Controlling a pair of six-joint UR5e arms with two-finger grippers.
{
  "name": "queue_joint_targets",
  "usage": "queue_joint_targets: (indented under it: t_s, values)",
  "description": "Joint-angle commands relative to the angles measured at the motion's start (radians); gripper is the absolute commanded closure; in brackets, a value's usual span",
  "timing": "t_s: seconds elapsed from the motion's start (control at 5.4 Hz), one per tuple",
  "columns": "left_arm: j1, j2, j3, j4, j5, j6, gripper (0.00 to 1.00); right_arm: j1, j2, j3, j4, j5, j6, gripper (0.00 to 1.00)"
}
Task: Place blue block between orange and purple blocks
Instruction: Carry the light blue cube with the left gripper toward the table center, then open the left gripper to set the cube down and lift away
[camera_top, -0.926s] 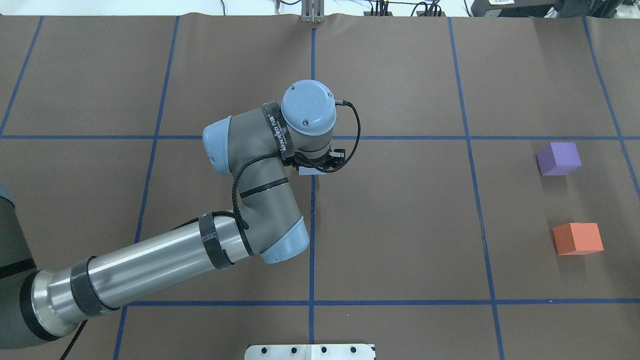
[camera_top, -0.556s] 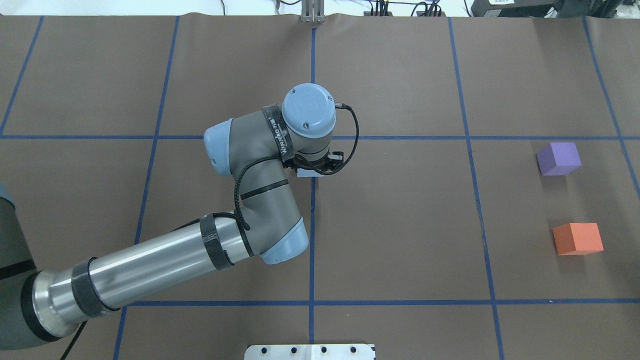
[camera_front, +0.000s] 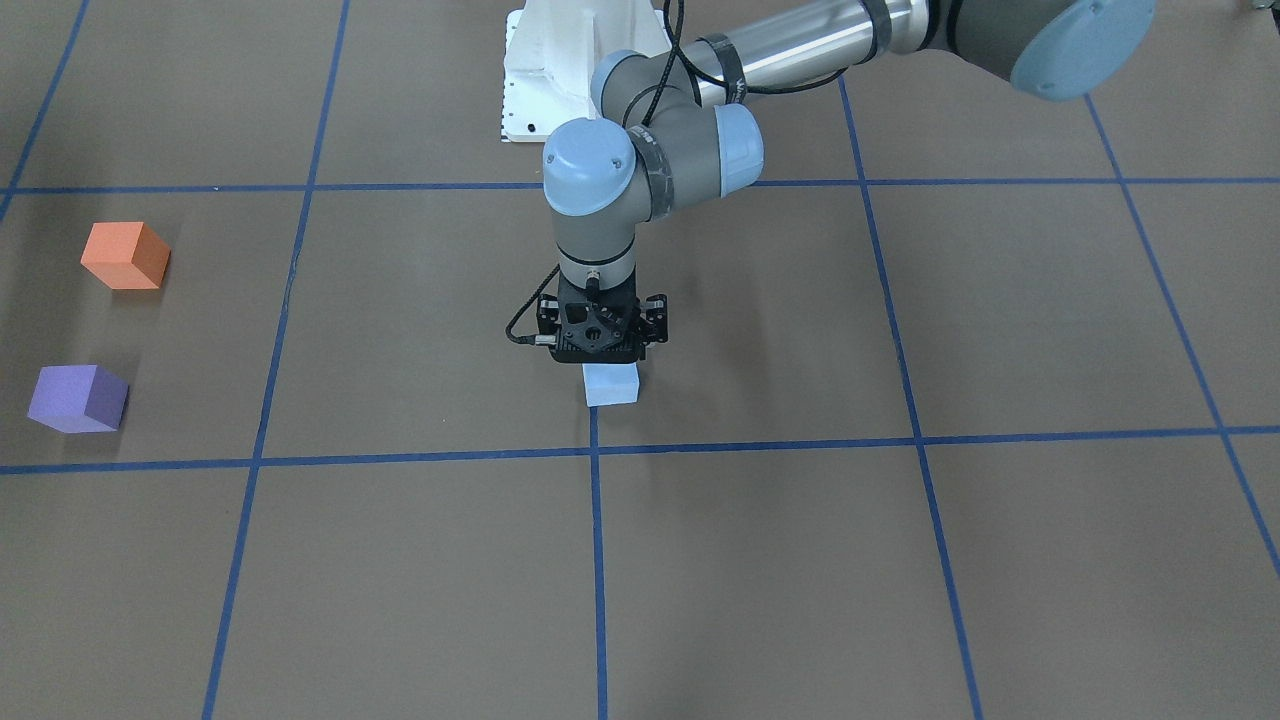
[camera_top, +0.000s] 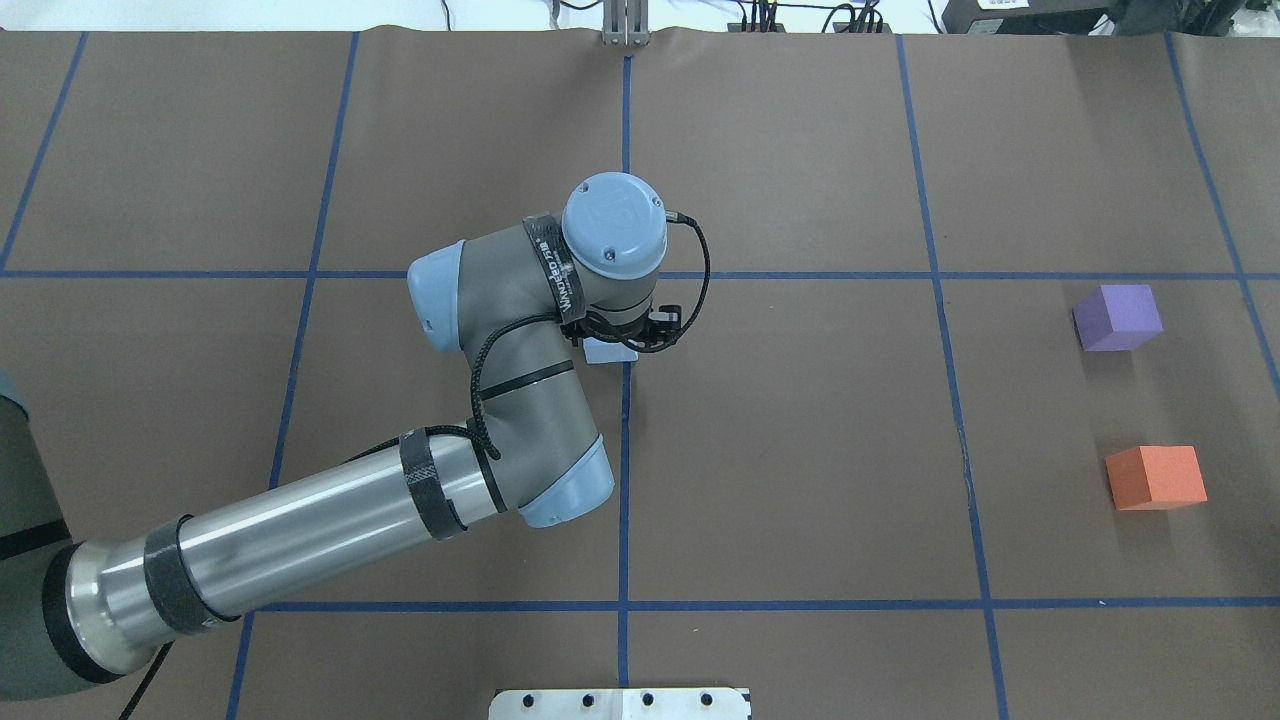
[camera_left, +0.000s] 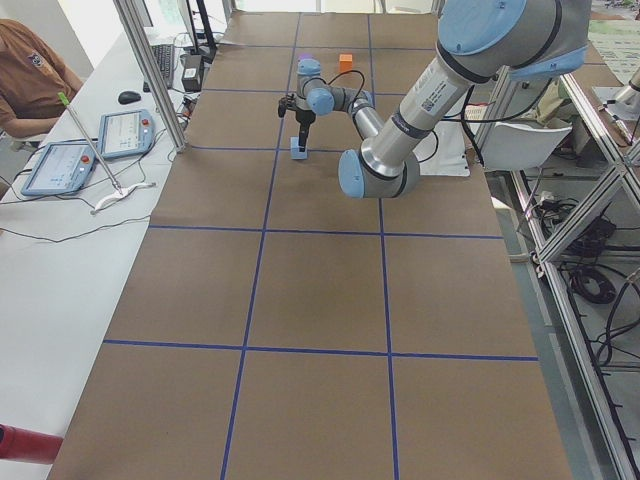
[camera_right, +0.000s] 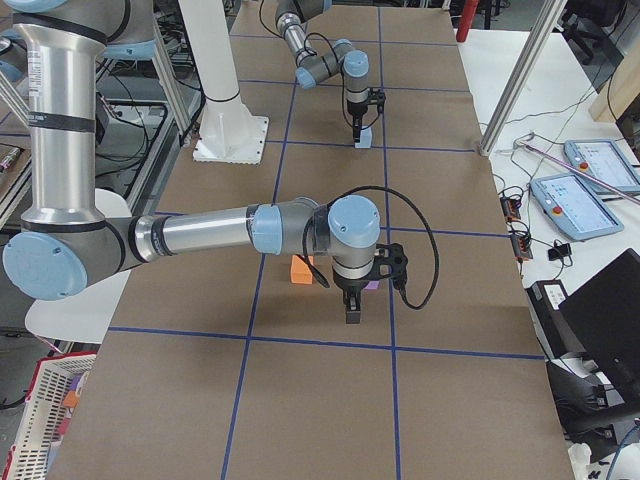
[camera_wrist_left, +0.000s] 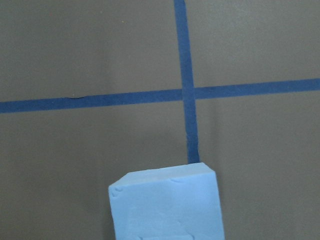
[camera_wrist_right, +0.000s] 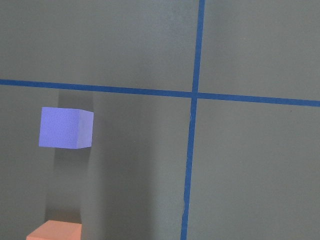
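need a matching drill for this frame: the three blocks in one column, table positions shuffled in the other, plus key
1. blue block
2. orange block
3. purple block

A. robot's right side, farther from the robot
B. mid-table, near a tape crossing
C. robot's right side, nearer the robot

Pairs: 1-B, 2-C, 3-A
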Motion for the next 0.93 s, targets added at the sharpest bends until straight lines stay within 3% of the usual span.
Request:
queue_joint_targets:
  t_s: [0.0, 0.19, 0.37, 0.56, 0.74]
  values:
    - [-0.045, -0.003, -0.067, 0.014, -0.012, 0.0, 0.0, 0.0, 0.037, 0.004, -0.001, 0.002, 0.0, 0.01]
    - [-0.132, 0.0, -0.124, 0.092, -0.112, 0.002, 0.0, 0.0, 0.091, 0.004, -0.024, 0.0, 0.009, 0.01]
    - [-0.193, 0.01, -0.225, 0.211, -0.151, 0.117, 0.0, -0.006, 0.178, 0.027, -0.102, 0.008, 0.084, 0.01]
    - [-0.235, 0.113, -0.361, 0.299, -0.15, 0.253, 0.0, -0.079, 0.279, 0.081, -0.166, 0.027, 0.207, 0.01]
    - [-0.269, 0.252, -0.485, 0.303, -0.153, 0.316, 0.0, -0.221, 0.394, 0.112, -0.169, 0.014, 0.467, 0.01]
